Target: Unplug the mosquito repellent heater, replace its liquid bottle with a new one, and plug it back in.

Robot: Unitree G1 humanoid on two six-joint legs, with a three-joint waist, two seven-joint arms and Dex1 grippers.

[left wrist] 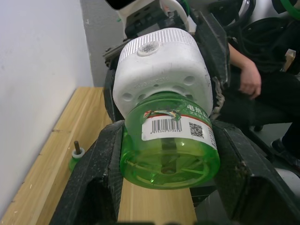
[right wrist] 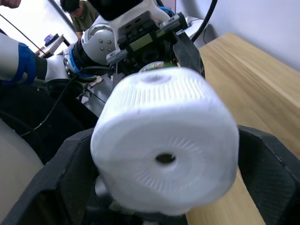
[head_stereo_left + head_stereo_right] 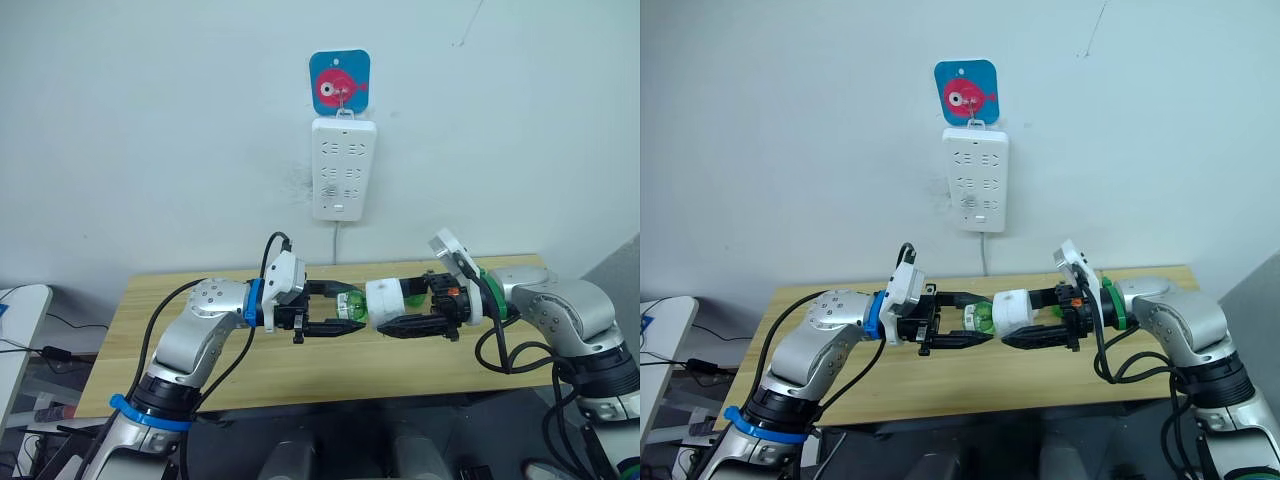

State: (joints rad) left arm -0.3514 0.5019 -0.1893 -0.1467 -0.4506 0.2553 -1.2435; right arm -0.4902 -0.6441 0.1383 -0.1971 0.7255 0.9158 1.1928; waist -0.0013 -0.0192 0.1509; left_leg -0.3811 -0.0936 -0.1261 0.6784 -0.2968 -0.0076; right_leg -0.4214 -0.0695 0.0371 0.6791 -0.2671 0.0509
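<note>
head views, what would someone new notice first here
Over the wooden table, the two grippers meet: the right gripper is closing around the white heater and the left gripper clamps its green bottle. Above them a white power strip hangs on the wall under a blue fish hook.
</note>
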